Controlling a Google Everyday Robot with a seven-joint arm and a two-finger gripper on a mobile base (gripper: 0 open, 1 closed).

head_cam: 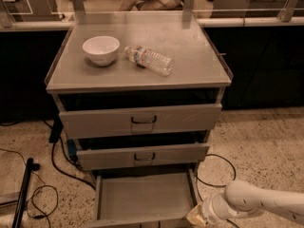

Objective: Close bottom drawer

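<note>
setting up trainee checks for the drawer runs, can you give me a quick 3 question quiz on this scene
1. True or false: the bottom drawer is shut.
2. What lies beside the white bowl on the cabinet top?
3. Where is the gripper?
A. inside the bowl
B. low at the bottom drawer's front corner, on the picture's right
C. resting on the cabinet top

Key
1. False: it stands pulled out, its tray bare.
2. A plastic bottle, lying on its side.
3. B
</note>
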